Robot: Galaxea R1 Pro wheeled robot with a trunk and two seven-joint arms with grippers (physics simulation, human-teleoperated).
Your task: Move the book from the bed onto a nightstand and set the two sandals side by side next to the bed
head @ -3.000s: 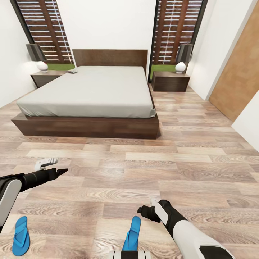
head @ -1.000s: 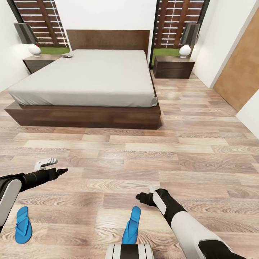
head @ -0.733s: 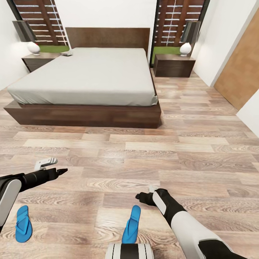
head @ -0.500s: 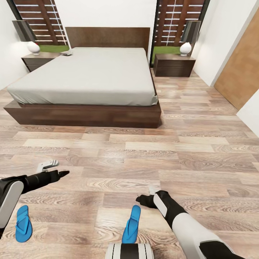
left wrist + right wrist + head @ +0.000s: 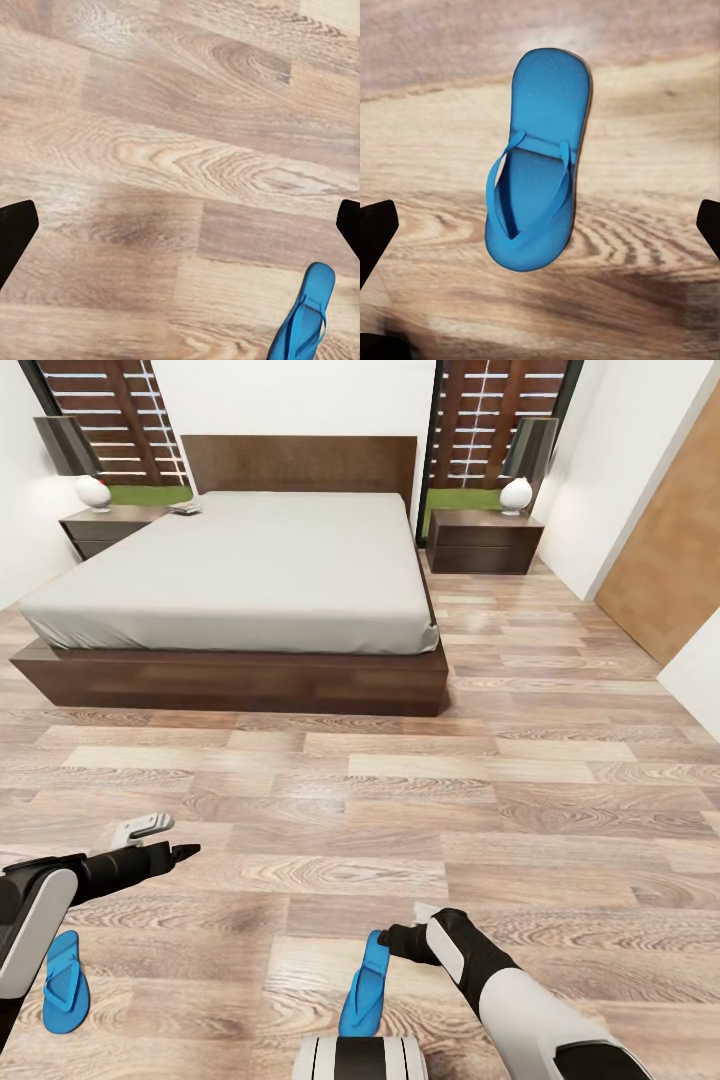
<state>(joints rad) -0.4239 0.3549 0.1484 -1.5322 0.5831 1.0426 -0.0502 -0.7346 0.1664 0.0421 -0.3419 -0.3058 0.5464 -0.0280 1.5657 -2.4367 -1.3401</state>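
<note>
While the right gripper (image 5: 400, 940) hangs spread wide and empty over it, one flat bright-blue sandal (image 5: 538, 191) lies strap-up on the floor (image 5: 500, 800). Its twin (image 5: 62, 982) lies well apart, near the left gripper (image 5: 165, 838), also wide and empty.

Wood-plank floor (image 5: 520, 800): two blue sandals flat on it, one near centre (image 5: 366, 982), one near left (image 5: 62, 980), well apart. Bed (image 5: 240, 575) stands far left-centre; small book-like object (image 5: 185, 508) at mattress's far-left corner, too small to identify.

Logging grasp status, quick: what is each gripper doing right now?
Left gripper: open, empty, over bare wood floor.
Right gripper: open, empty, above a blue sandal.
</note>
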